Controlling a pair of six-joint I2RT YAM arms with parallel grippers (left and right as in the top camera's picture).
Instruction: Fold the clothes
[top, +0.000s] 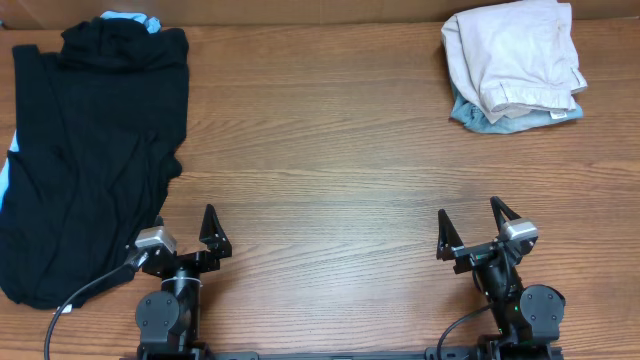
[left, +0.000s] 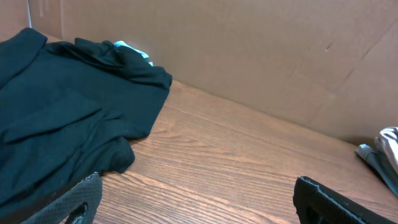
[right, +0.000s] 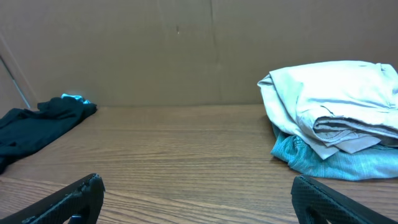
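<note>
Gaping wide, left fingers (top: 212, 235) and right fingers (top: 446, 238) sit well apart from cream shorts (top: 515, 55).

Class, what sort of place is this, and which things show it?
Probably a robot lab bench: wood-grain table, cardboard wall behind, left gripper and right gripper open at its edge, cream shorts and black garment waiting.

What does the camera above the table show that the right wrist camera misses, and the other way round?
Only overhead: the left pincer, open, and the whole black garment spread out. Only right wrist: the face of the cardboard wall at the back. Both: the right pincer, open and empty, the cream shorts heaped on light-blue denim shorts, one end of that black garment, and the wooden table.
</note>
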